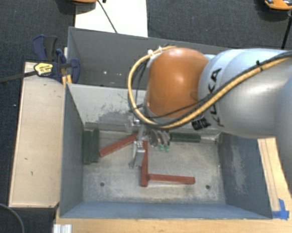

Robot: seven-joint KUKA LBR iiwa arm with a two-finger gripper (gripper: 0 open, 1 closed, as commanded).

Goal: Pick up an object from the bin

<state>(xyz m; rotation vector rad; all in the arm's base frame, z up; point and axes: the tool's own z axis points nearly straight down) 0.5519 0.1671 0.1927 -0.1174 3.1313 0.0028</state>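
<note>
My gripper (137,155) hangs below the orange cover, low in the middle of the bin. It is right at the upper end of an upright red-brown stick (144,172). A second red-brown stick (116,145) slants away to its left. A third (172,179) lies flat along the floor, running right from the foot of the upright one. A small green piece (163,147) sits just right of the gripper.
A dark green block (90,145) stands against the left wall. A dark green bar (185,137) lies along the back of the floor, partly behind the gripper. The arm and its cover hide the bin's upper right.
</note>
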